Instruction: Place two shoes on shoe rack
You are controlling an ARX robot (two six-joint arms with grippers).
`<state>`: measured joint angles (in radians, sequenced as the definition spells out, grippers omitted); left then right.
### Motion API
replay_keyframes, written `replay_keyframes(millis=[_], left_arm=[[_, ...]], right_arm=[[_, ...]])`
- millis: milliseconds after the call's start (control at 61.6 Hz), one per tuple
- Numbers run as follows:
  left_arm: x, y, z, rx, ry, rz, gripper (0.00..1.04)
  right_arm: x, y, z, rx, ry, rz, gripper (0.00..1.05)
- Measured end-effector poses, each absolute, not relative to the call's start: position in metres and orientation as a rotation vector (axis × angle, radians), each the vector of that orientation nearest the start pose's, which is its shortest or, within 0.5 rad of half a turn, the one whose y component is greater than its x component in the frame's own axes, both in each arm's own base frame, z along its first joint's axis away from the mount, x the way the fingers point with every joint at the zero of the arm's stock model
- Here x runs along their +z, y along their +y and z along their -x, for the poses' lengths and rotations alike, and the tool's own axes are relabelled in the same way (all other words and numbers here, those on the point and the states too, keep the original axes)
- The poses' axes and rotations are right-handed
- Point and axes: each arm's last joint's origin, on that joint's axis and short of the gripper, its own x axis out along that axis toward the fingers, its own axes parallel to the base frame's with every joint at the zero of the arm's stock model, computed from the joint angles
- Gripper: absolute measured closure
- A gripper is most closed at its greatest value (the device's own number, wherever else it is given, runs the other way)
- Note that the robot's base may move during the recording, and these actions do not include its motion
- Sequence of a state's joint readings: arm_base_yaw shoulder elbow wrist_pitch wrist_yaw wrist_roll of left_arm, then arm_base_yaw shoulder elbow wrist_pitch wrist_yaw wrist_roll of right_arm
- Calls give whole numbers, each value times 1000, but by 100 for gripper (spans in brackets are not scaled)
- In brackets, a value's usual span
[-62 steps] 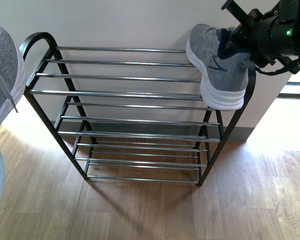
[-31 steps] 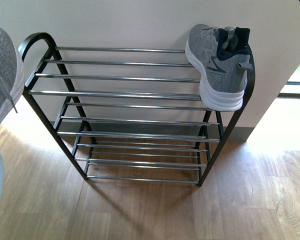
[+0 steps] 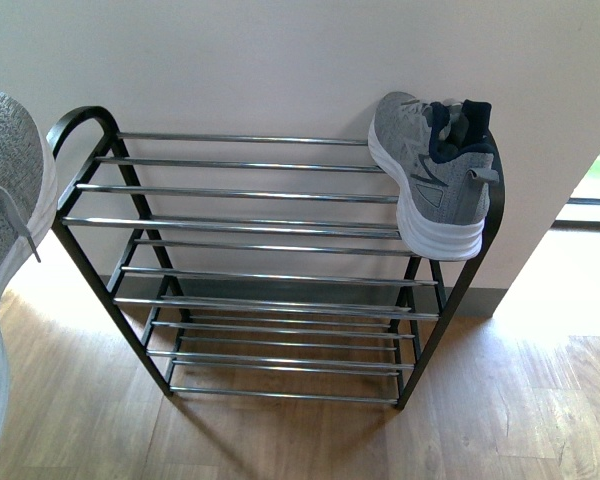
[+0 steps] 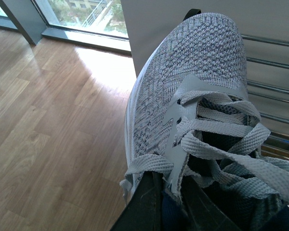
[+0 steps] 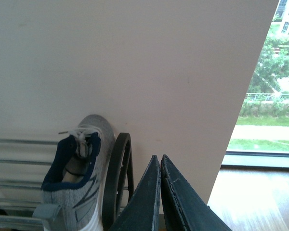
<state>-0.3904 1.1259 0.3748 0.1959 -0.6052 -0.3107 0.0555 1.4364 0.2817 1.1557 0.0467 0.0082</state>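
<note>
by the wall (image 3: 280, 60), first shoe (image 3: 430, 175) is set on shoe rack (image 3: 250, 224); second shoe (image 4: 192, 96) is clamped by left fingers (image 4: 143, 209), right fingers (image 5: 147, 202) together.

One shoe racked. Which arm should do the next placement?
Left. The left gripper grips the second shoe beside the shoe rack, top bars mostly free; the right gripper is shut, empty, by the placed shoe.

Getting strong daylight thru window (image 5: 269, 96) at far right, blowing out floor (image 3: 580, 280) beside it w/ glare. Lighting wall (image 3: 280, 60) evenly, bright overall. Throwing soft shadow under shoe rack (image 3: 230, 224) onto boards. Showing near shoe (image 3: 5, 230) at left edge slightly soft; rendering rest sharp in all views.
</note>
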Motion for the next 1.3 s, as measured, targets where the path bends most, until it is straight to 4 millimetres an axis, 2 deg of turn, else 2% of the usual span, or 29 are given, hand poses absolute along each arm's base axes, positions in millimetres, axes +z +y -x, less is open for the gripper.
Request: replay_keyframes(millis=[162, 487, 811, 1298], left_arm=[[170, -63, -195, 281, 449, 38, 103], [170, -62, -195, 281, 449, 38, 103], [170, -63, -195, 281, 449, 38, 103], [170, -63, -195, 281, 449, 38, 103]], right_arm=[[160, 0, -212, -5, 18, -6, 103], [161, 0, -172, 0, 18, -6, 103], [162, 0, -149, 1, 16, -6, 103], [171, 0, -129, 1, -13, -6, 103]])
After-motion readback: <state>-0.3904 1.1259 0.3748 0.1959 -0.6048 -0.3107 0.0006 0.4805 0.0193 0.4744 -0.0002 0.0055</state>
